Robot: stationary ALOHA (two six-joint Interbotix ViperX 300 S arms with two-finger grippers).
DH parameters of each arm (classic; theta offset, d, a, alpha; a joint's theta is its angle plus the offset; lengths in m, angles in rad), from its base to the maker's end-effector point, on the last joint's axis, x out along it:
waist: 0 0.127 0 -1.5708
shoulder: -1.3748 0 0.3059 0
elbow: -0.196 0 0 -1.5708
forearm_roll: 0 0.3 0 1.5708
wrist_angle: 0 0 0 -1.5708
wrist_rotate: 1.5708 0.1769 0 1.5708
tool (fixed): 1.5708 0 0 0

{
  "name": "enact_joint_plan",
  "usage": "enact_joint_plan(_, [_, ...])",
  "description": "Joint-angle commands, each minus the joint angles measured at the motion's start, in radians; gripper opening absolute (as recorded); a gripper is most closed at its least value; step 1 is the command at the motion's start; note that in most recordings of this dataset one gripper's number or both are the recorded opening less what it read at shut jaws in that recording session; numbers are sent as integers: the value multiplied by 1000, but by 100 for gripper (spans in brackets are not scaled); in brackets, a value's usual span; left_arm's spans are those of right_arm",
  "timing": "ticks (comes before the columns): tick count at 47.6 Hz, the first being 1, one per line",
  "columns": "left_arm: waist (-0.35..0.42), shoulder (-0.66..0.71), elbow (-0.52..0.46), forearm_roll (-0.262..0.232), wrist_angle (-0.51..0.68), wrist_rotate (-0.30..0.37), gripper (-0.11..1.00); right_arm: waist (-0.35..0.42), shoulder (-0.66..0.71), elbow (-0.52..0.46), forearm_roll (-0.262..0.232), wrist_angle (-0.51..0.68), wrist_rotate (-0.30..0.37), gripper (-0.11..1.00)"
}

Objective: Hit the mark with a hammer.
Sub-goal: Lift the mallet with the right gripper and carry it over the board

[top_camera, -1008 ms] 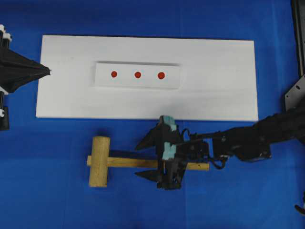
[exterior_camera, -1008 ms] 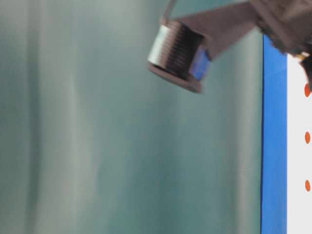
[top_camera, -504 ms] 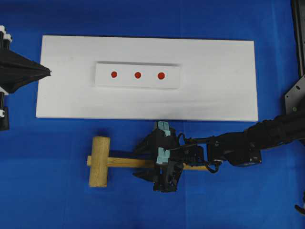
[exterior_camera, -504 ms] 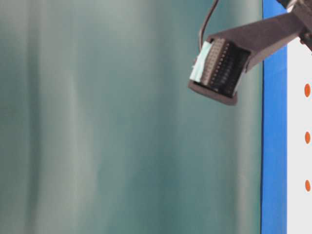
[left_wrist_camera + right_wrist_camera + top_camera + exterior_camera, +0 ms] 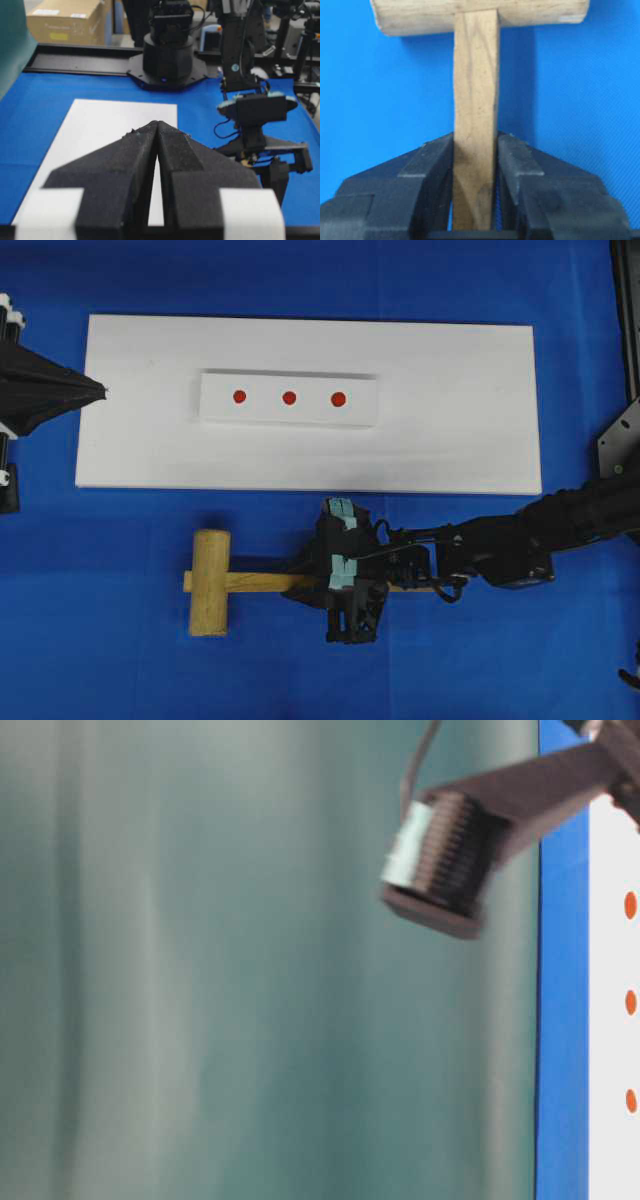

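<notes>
The hammer (image 5: 225,582), a light wooden mallet, lies on the blue cloth in front of the white board, head to the left and handle to the right. My right gripper (image 5: 308,580) is shut on the handle's middle. In the right wrist view both black fingers (image 5: 432,160) press the sides of the handle (image 5: 476,90), and the head (image 5: 420,15) lies across the top. Three red marks (image 5: 289,397) sit in a row on a raised white strip. My left gripper (image 5: 100,392) hovers shut and empty at the board's left edge, its tips (image 5: 157,123) together.
The white board (image 5: 450,440) spans the middle of the blue cloth. The right arm (image 5: 520,545) reaches in from the right edge. A black frame piece (image 5: 620,435) stands at the far right. The table-level view is mostly a blurred teal wall.
My right gripper's jaws have closed from wide open onto the hammer's handle, with the gripper settling slightly lower. The hammer has barely shifted. The left arm has stayed still.
</notes>
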Motion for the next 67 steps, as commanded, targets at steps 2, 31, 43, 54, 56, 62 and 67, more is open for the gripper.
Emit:
enact_joint_plan(2, [3,3,-11,-2,-5,-2,0,0,-107,6,-3,-2,-23,9])
enact_joint_plan(31, [3,-2,-11,0,26,-3,0,-28,-388,55,-3,112,-158,9])
enact_joint_plan(43, [3,0,-11,0,28,-3,0,-150,-393,52,-6,127,-222,9])
enact_joint_plan(54, [3,0,-9,-2,29,-3,0,-279,-399,43,-6,143,-337,9])
enact_joint_plan(56, [3,0,-9,-2,31,-3,0,-298,-399,41,-6,143,-356,9])
enact_joint_plan(62, [3,0,-9,-2,40,-3,0,-341,-399,35,-6,150,-407,9])
enact_joint_plan(67, [3,0,-9,-2,43,-3,0,-356,-399,31,-6,164,-426,9])
